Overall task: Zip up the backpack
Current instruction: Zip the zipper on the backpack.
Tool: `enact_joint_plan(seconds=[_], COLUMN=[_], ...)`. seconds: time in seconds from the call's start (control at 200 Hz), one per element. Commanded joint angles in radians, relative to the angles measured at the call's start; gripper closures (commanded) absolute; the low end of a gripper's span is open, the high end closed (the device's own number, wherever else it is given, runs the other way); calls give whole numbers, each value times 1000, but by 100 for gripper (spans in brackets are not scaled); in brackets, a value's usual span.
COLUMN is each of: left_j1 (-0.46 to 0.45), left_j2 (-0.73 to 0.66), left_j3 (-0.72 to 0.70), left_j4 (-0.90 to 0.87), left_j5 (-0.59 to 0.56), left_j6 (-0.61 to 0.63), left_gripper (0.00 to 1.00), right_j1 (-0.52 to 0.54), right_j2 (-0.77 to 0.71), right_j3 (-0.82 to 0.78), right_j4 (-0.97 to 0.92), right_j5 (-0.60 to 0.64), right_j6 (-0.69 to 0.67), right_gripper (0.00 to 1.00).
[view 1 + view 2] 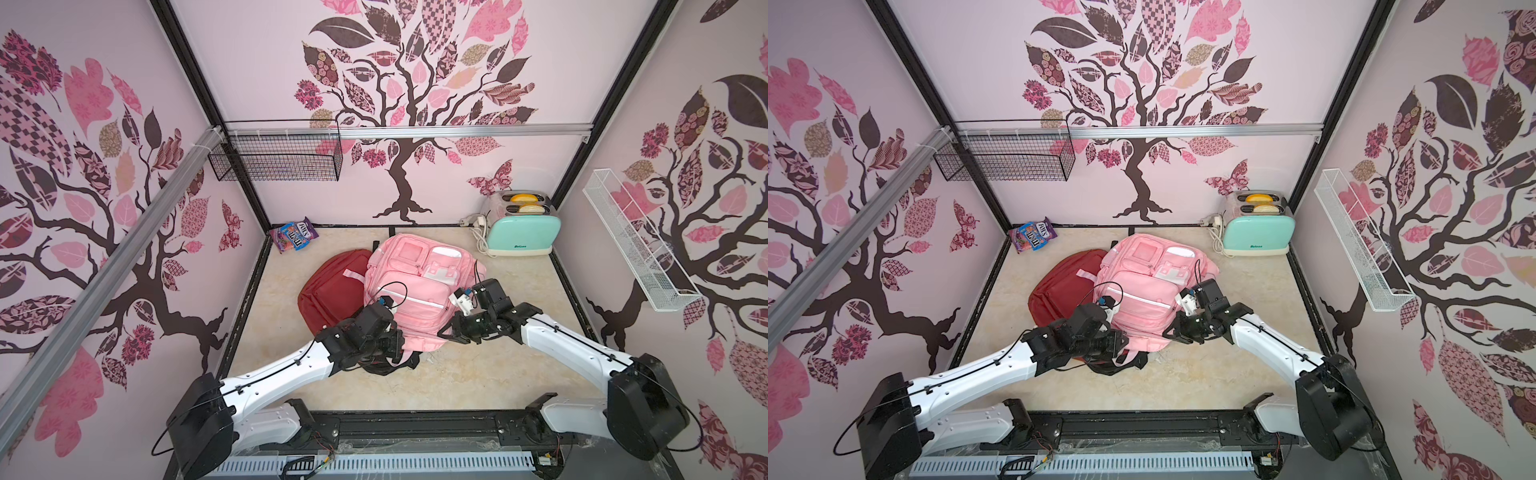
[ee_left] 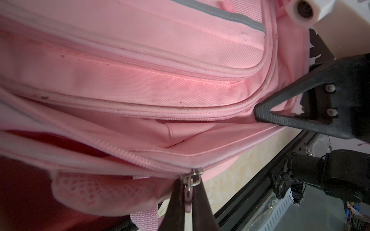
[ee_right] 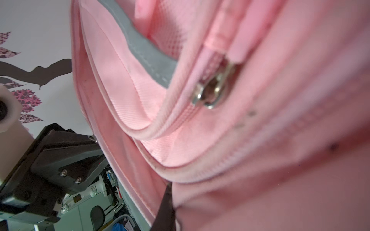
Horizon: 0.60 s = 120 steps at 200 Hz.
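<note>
Pink backpack (image 1: 415, 286) lies mid-way on the tabletop (image 1: 478, 374), partly over a red backpack (image 1: 332, 291). Left gripper (image 2: 188, 202) jaws are clamped on the zipper pull (image 2: 188, 190). Right gripper (image 1: 451, 328) jaws pinch the pink backpack's corner fabric. Likely risks — the thin pull could slip out under load; slack fabric could bunch at the slider (image 2: 195, 177) and jam it.

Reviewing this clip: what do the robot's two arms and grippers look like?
The left arm and right arm have glossy white shell links and bulky black joint housings. A thin black cable is clipped along each and loops out at the elbow. The left gripper and right gripper are black, with tapered triangular fingers fixed by small silver screws.
</note>
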Motion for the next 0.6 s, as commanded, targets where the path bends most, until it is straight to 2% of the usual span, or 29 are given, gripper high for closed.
enact_joint_plan(seconds=[0.0,0.31,0.38,0.44,0.485,0.595], left_j1=[26,26,25,26,26,24], left_j2=[30,20,9,5,11,40], left_j3=[-29,-78,-110,-145,-159,-164], left_j4=[-26,86,168,252,289,335], left_j5=[-74,-6,54,105,128,155], left_j6=[-5,-30,-47,-67,-77,-76], left_gripper=[100,100,100,100,100,100], right_j1=[-20,-35,-62,-77,-78,-78], right_j2=[11,129,128,109,89,25], right_j3=[33,79,51,11,-19,-125], right_j4=[-61,-43,-25,21,63,217], right_j5=[158,271,283,254,235,152], right_j6=[-50,34,91,141,179,306], right_gripper=[100,100,74,62,45,23])
